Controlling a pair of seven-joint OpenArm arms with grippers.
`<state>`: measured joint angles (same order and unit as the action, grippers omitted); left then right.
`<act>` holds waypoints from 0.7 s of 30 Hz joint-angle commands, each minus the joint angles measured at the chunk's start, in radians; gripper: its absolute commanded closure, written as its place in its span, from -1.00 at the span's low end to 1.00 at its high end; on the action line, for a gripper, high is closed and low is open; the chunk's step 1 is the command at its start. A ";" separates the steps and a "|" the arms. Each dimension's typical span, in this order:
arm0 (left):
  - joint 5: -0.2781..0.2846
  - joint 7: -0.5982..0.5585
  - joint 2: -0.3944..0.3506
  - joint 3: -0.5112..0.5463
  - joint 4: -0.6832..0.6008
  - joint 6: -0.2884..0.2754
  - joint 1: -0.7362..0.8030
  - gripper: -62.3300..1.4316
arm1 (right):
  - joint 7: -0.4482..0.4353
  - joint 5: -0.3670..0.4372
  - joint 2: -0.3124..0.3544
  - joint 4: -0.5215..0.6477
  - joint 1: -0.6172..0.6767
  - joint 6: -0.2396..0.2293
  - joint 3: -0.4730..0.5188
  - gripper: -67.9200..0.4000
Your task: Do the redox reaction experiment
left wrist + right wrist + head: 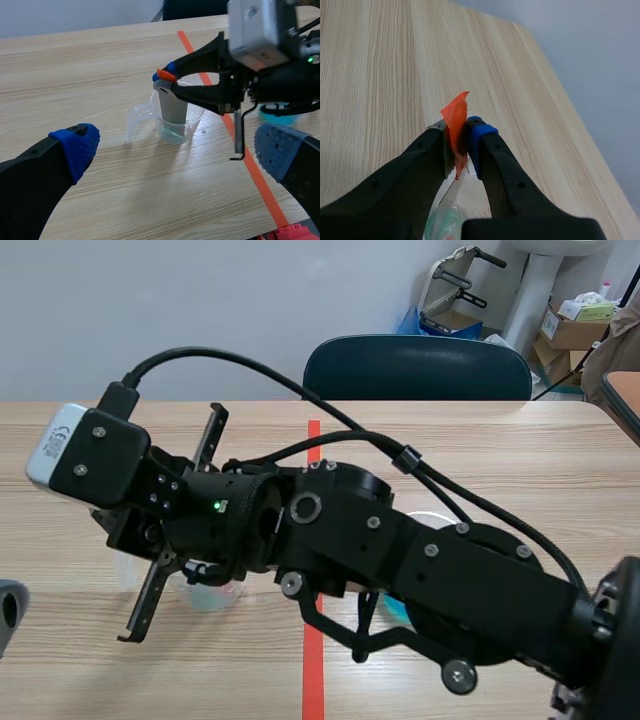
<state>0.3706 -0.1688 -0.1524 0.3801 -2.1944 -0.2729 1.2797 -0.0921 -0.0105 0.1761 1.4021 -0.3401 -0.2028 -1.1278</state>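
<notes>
Now | one strip (172, 107) in one beaker (195, 123) | right jaws grip strip | left jaws wide

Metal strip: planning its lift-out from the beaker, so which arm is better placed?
Right, probably. The right gripper is shut on the metal strip at its orange-taped top, above the beaker; the left gripper is open, short of it.

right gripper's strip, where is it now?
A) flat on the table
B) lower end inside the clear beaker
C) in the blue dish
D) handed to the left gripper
B: in the left wrist view the right gripper is shut on the orange-tagged top of the grey strip, whose lower end stands inside the clear beaker.
</notes>
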 commanded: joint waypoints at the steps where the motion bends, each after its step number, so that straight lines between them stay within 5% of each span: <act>1: 0.006 -0.014 0.002 0.002 -0.013 -0.003 -0.003 -1.00 | 0.002 0.010 0.009 0.069 -0.028 0.003 0.011 0.97; 11: 0.006 -0.014 0.002 0.002 -0.013 -0.003 -0.003 -1.00 | 0.138 0.035 0.051 0.261 -0.032 -0.008 0.072 0.97; 16: 0.006 -0.014 0.002 0.002 -0.013 -0.003 -0.003 -1.00 | 0.230 0.153 0.051 0.313 -0.085 -0.079 0.098 0.97; 21: 0.006 -0.014 0.002 0.002 -0.013 -0.003 -0.003 -1.00 | 0.288 0.259 0.051 0.329 -0.150 -0.093 0.108 0.97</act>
<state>0.3706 -0.1688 -0.1524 0.3801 -2.1944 -0.2733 1.2797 0.2058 0.2382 0.2325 1.7153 -0.4637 -0.3000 -1.0298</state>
